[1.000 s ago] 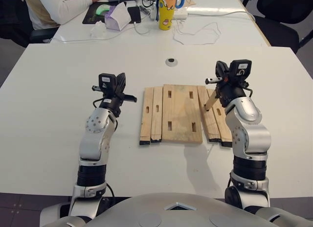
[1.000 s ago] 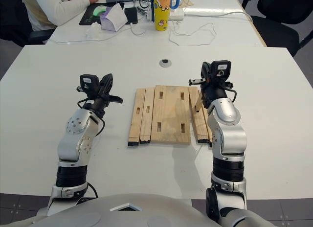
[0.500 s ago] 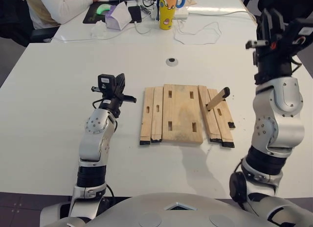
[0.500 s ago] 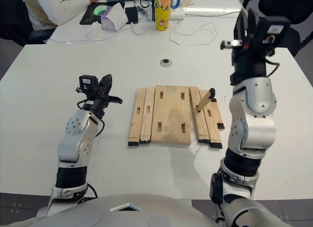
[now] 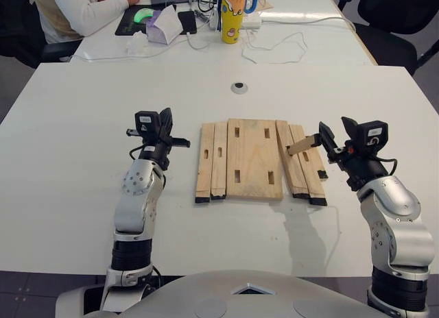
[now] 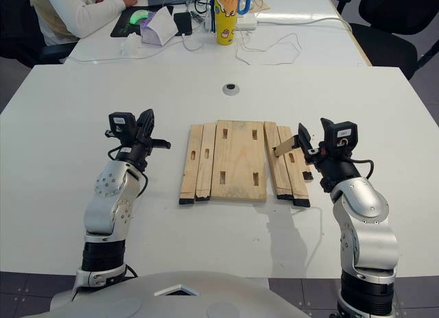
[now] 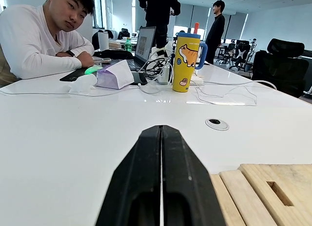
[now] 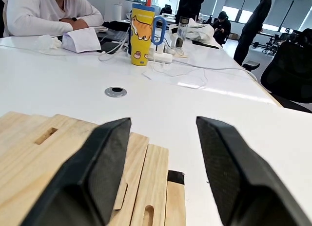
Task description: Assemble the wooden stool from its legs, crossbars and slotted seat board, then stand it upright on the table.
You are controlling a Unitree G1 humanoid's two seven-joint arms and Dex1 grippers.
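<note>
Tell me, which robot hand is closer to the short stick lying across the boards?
Right. The right gripper sits open right beside the stick's outer end. The left gripper is way over past the other side of the seat board.

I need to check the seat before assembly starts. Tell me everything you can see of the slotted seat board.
The slotted seat board is a roughly rectangular panel of pale, bare-looking wood with visible grain. It has four small rectangular slots, two towards the far edge and two towards the near edge. It lies flat and unassembled on the white table. One pair of wooden legs lies close along its left edge, another pair along its right. Nothing rests on it.
</note>
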